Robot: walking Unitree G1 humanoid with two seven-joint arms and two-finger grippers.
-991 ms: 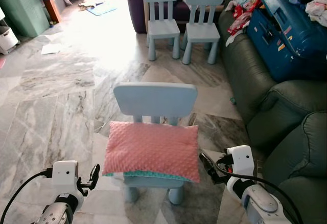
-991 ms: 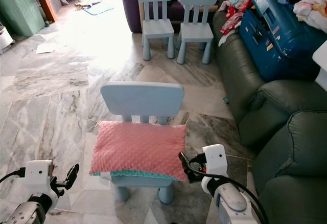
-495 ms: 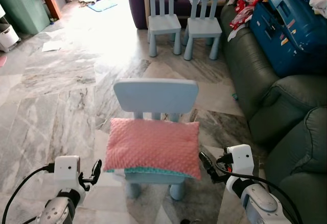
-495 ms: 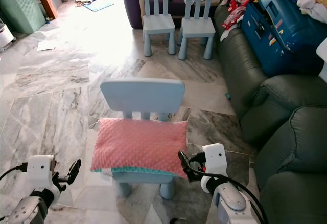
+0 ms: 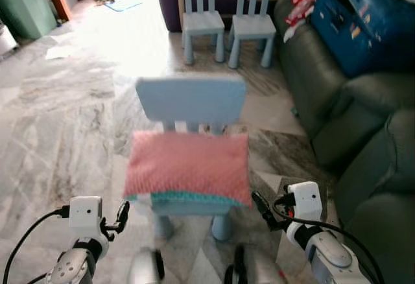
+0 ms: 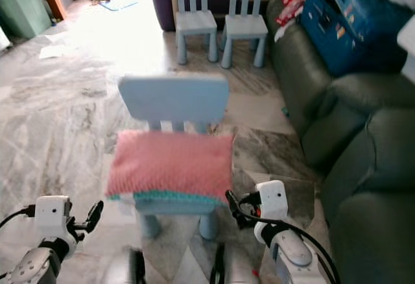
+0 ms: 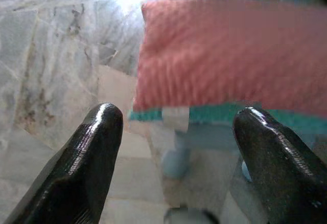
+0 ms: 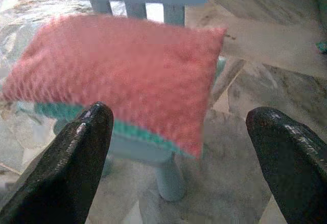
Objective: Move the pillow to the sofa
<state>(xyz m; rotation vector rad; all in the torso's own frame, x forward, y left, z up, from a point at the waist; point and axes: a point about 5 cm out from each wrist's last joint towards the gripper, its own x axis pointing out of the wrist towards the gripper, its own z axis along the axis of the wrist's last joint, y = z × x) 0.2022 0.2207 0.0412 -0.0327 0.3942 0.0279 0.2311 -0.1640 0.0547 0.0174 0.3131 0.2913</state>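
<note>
Nearest, the left pincer (image 5: 121,214) and right pincer (image 5: 260,206), both spread wide, flank the pink pillow (image 5: 187,166) lying on the blue chair (image 5: 190,102). An uneven squeeze could tip the chair, while the sofa (image 5: 363,122) waits beyond.

arms: silver, lower corners | wrists: white boxy camera blocks | cables: black, looping | jaws: glossy black, rounded tips

Grey marble floor (image 5: 65,102), pale blue chairs (image 5: 224,5), sunlit far end
</note>
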